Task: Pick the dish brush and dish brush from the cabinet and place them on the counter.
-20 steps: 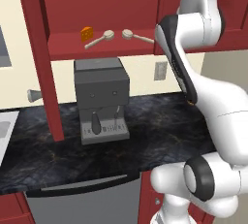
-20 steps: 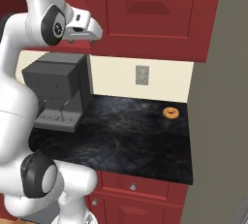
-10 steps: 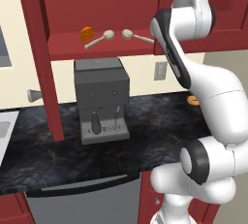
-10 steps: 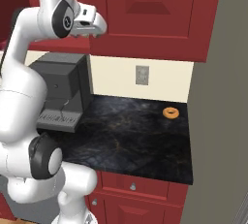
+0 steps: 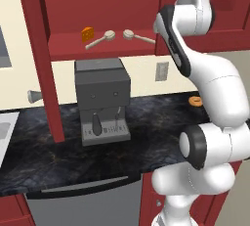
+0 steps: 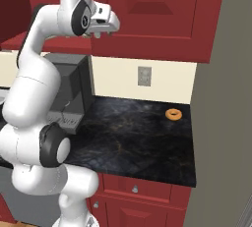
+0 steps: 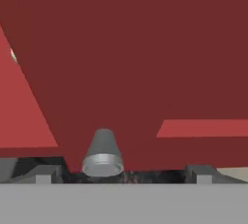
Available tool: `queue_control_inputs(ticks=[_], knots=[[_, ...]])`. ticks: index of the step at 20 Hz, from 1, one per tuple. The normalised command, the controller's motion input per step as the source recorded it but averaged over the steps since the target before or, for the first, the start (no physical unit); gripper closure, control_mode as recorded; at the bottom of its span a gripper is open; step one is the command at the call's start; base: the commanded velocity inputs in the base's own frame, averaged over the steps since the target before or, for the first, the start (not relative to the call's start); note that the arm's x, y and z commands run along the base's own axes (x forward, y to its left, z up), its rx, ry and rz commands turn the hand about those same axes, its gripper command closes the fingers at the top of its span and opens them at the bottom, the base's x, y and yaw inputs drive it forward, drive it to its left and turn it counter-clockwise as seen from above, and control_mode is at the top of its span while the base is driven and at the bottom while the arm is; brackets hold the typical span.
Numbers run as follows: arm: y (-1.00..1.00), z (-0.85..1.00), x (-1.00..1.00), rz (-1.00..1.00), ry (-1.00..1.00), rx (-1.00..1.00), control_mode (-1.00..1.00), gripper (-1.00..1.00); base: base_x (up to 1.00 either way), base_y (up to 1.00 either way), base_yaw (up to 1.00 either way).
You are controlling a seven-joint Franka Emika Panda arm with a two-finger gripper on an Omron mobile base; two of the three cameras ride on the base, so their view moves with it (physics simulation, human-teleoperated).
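Dark red cabinetry lines the wall of this rendered kitchen above a long black counter (image 5: 161, 122) with faint golden veins. Up top, the cabinet (image 5: 97, 5) stands with its door (image 5: 41, 58) swung out toward the camera, baring a red inner shelf (image 5: 107, 46). In the right base view the closed panelled doors (image 6: 162, 10) run on to the right, above a pale wall with a grey outlet (image 6: 143, 76).

On the counter, beneath the open cabinet, sits a dark grey coffee machine (image 5: 102, 98), against the back wall. Well to its right, near the back of the counter, lies a small orange ring, a doughnut by its look (image 6: 173, 114).

The white arm rises from the base and bends up to cabinet height, its hand at the right end of the open shelf. The gripper (image 6: 101, 30) hangs just in front of the cabinet's lower edge; its fingers are spread wide, with nothing between them. From the hand camera, a red door panel sits very close, with a round silver knob (image 7: 102, 155) near the bottom.

On the shelf lie the two dish brushes. The left dish brush (image 5: 100, 39) points its handle down-left; the right dish brush (image 5: 138, 36) lies with its handle toward the arm. Their round heads are near each other, apart. Just left of them stands a small orange block (image 5: 87, 34).
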Motion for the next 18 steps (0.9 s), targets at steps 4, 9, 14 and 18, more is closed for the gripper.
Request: queue_control_inputs(ticks=[4, 9, 14, 18], knots=[[0.07, -0.03, 0.20, 0.04, 0.00, 0.00, -1.00, -1.00, 0.00, 0.00, 0.00], [0.19, -0.07, 0.22, 0.03, 0.01, 0.00, -1.00, -1.00, 0.00, 0.00, 0.00], [0.02, -0.09, 0.20, 0.01, 0.01, 0.00, -1.00, -1.00, 0.00, 0.00, 0.00], [-0.06, -0.11, 0.06, 0.00, 0.00, 0.00, -1.00, -1.00, 0.00, 0.00, 0.00]])
